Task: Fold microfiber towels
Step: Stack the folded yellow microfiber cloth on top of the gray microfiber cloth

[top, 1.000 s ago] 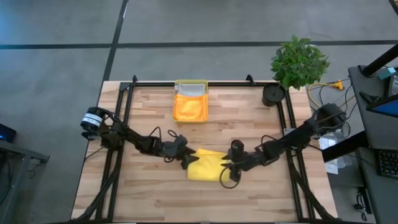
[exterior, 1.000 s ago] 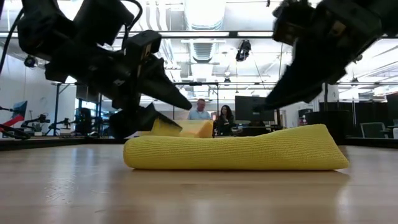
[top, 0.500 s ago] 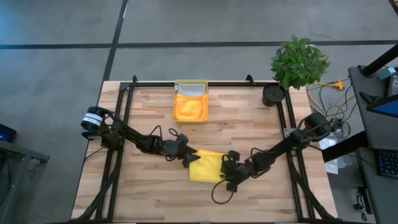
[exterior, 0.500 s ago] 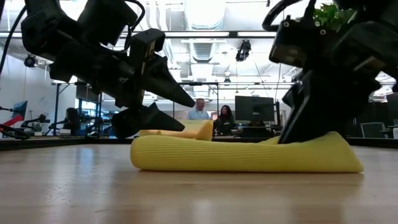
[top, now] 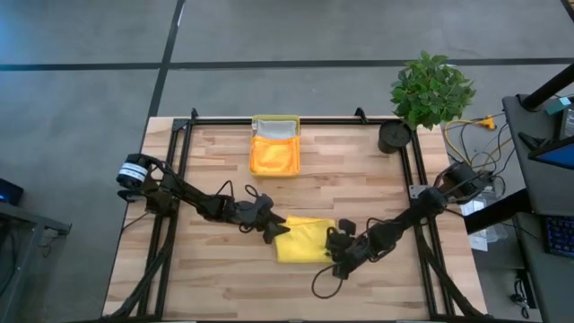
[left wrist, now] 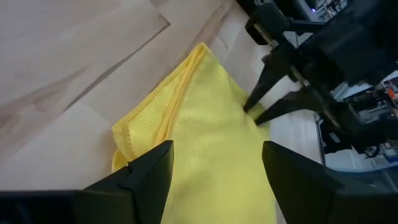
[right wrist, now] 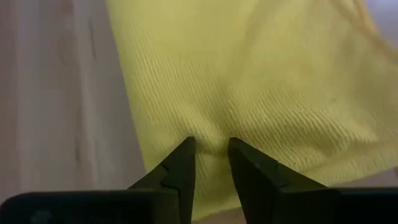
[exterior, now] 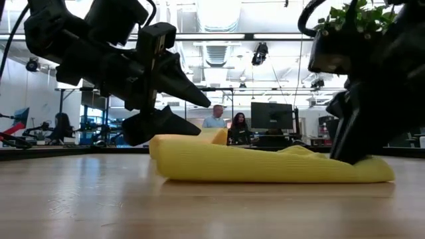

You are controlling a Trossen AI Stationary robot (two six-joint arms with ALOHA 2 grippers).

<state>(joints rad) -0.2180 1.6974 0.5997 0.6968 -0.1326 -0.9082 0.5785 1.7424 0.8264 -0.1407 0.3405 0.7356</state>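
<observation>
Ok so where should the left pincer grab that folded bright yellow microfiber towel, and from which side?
Probably the layered corner nearest the left pincer, coming in low from the towel's left. On the folded bright yellow microfiber towel that corner shows stacked edges lifted slightly off the wooden table, so a finger could slip underneath. The right pincer already pinches a ridge at the opposite end.

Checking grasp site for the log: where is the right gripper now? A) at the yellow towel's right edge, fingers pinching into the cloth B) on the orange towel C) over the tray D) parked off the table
A: the right gripper pinches a ridge of the yellow towel at its right edge.
</observation>
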